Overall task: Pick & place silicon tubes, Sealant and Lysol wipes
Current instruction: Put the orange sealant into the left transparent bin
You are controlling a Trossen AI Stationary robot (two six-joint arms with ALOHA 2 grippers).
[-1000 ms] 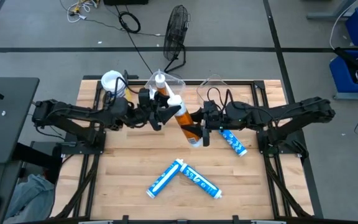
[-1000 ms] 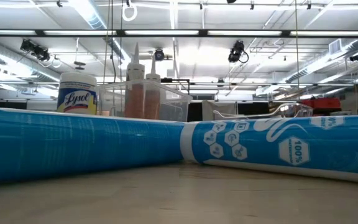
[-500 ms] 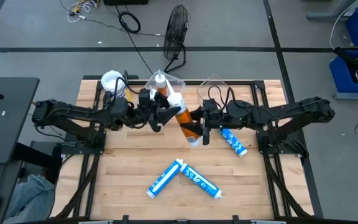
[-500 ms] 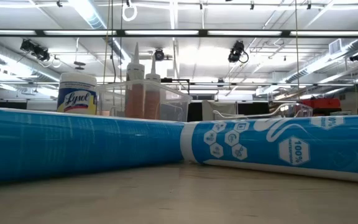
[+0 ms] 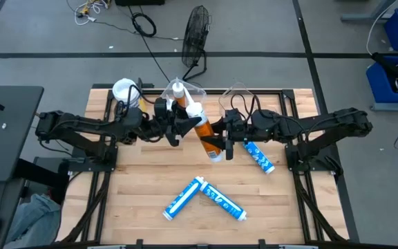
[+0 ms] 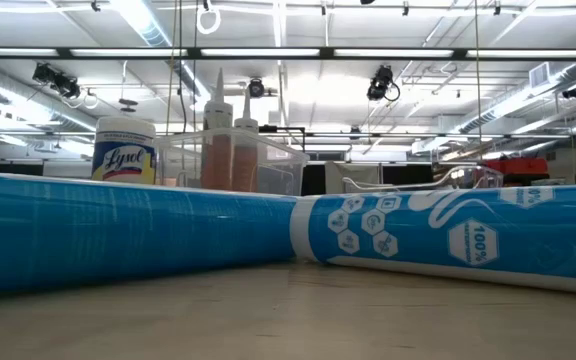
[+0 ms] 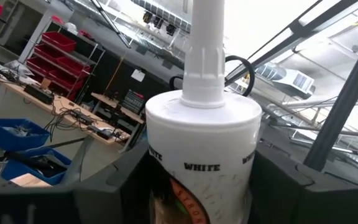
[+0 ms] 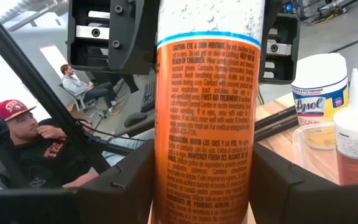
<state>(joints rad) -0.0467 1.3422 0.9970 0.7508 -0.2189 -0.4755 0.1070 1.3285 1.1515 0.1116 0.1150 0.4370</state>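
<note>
High view: both arms are holding one orange tube (image 5: pixel 202 133) mid-desk, a handover by the look of it; left jaws (image 5: pixel 185 123) gripping the nozzle end, right jaws (image 5: pixel 221 142) gripping the base. Next, one must let go. Bin (image 5: pixel 183 92) just behind the left jaws.

Right wrist view: Lysol wipes (image 8: pixel 319 99) beyond the tube, by the bin.

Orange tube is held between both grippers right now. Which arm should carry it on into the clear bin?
Left, probably. The left gripper clamps the orange tube at its nozzle end, right beside the clear bin. The right gripper holds the base end, farther from the bin.
</note>
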